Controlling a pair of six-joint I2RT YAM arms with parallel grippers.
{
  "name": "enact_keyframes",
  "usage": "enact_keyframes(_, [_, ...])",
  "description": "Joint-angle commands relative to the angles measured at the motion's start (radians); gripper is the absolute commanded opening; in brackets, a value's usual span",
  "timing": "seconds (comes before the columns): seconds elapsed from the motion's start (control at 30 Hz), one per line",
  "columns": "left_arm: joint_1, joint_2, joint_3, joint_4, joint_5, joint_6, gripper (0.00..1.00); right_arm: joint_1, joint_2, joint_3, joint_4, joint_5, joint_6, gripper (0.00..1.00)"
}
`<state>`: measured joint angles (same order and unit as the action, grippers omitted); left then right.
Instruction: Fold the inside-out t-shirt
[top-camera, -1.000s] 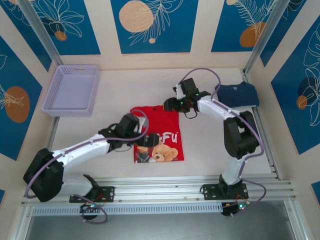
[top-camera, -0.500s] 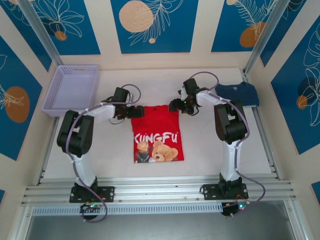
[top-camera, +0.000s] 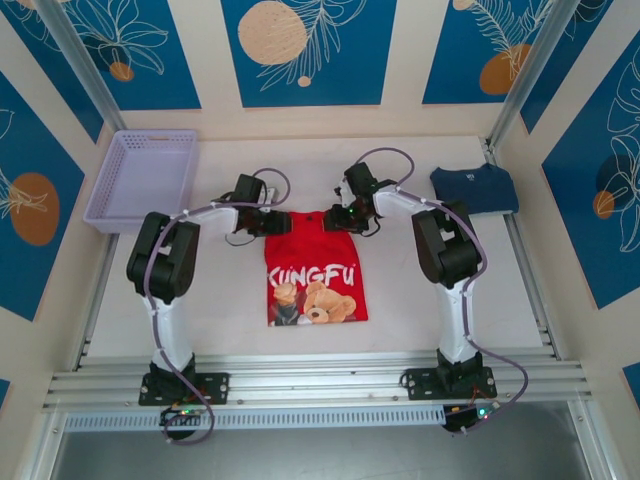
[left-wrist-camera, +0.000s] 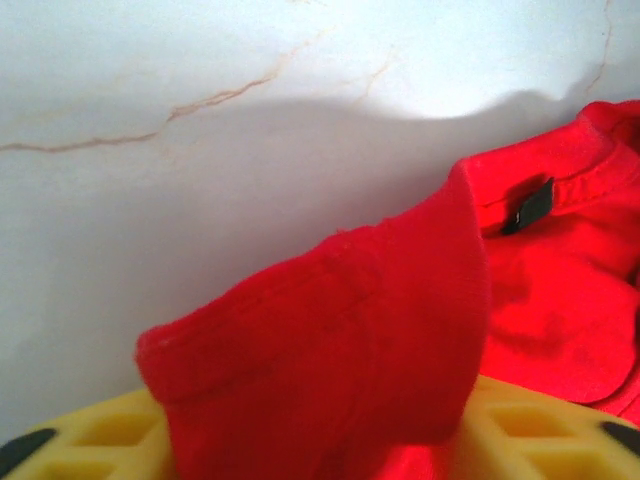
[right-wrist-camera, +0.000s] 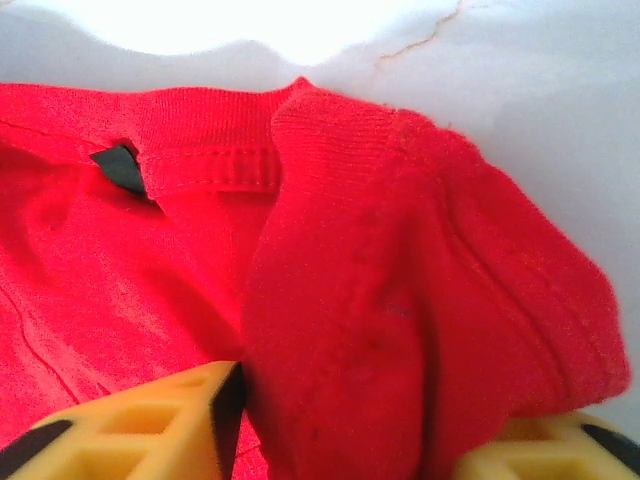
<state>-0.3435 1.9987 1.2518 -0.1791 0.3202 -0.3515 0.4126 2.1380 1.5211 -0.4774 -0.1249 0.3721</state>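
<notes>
A pale, marble-veined surface (top-camera: 200, 300) sits inside cream walls hung with blue leaf panels. At its middle lies the inside-out t-shirt (top-camera: 315, 270), bright red and flat. It forms a narrow upright rectangle with no sleeves sticking out, and a bear print with lettering faces up. A lavender basket (top-camera: 140, 226) stands at 10 o'clock from it, and a navy t-shirt (top-camera: 475, 188) lies at 2 o'clock, both well apart from it.

Both arms reach to the shirt's far edge. The left fingers (left-wrist-camera: 100, 435) sit at about 11 o'clock on the shirt and are still closing, about half open, around a bunched fold of its shoulder. The right fingers (right-wrist-camera: 140, 420) are at 1 o'clock, also half open and closing around the other shoulder. Between the two hands the collar (right-wrist-camera: 215, 165) lies flat, its black tag (right-wrist-camera: 120, 168) showing.

With the print outward and the sides seemingly tucked in, the turning and lengthwise folds look done. What seems left is carrying the collar end toward the hem at 6 o'clock, then letting go.
</notes>
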Motion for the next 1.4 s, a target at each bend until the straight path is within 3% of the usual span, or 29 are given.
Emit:
enact_keyframes(0.0, [-0.047,0.066,-0.023,0.012,0.123,0.002,0.42,0.0,0.046,0.006,0.014,-0.024,0.028,0.38])
enact_keyframes(0.17, [-0.046,0.08,-0.023,0.048,0.152,0.003,0.23,-0.006,0.044,-0.028,0.108,-0.053,0.056,0.19])
enact_keyframes(0.27, [-0.036,0.074,-0.018,0.058,0.148,0.009,0.02,-0.016,0.017,-0.058,0.168,-0.063,0.08,0.13])
enact_keyframes(0.3, [-0.029,0.065,-0.019,0.064,0.141,0.009,0.0,-0.022,0.0,-0.074,0.193,-0.064,0.086,0.11])
enact_keyframes(0.4, [-0.003,0.028,-0.026,0.083,0.14,0.013,0.0,-0.046,-0.067,-0.128,0.265,-0.069,0.105,0.01])
enact_keyframes(0.63, [0.021,-0.023,0.057,0.134,0.134,0.011,0.0,-0.08,-0.184,-0.172,0.457,-0.096,0.131,0.0])
enact_keyframes(0.93, [0.068,0.038,0.6,-0.087,0.097,0.045,0.0,-0.166,-0.167,0.183,0.436,-0.159,0.107,0.0])
enact_keyframes(1.03, [0.067,0.028,0.699,-0.128,0.099,0.044,0.0,-0.169,-0.179,0.272,0.381,-0.167,0.055,0.0])
enact_keyframes(1.17, [0.067,-0.049,0.583,-0.094,0.115,0.047,0.0,-0.165,-0.227,0.22,0.378,-0.199,0.023,0.0])
enact_keyframes(1.37, [0.043,-0.272,0.123,0.094,0.159,-0.019,0.0,-0.132,-0.393,-0.125,0.417,-0.214,0.047,0.0])
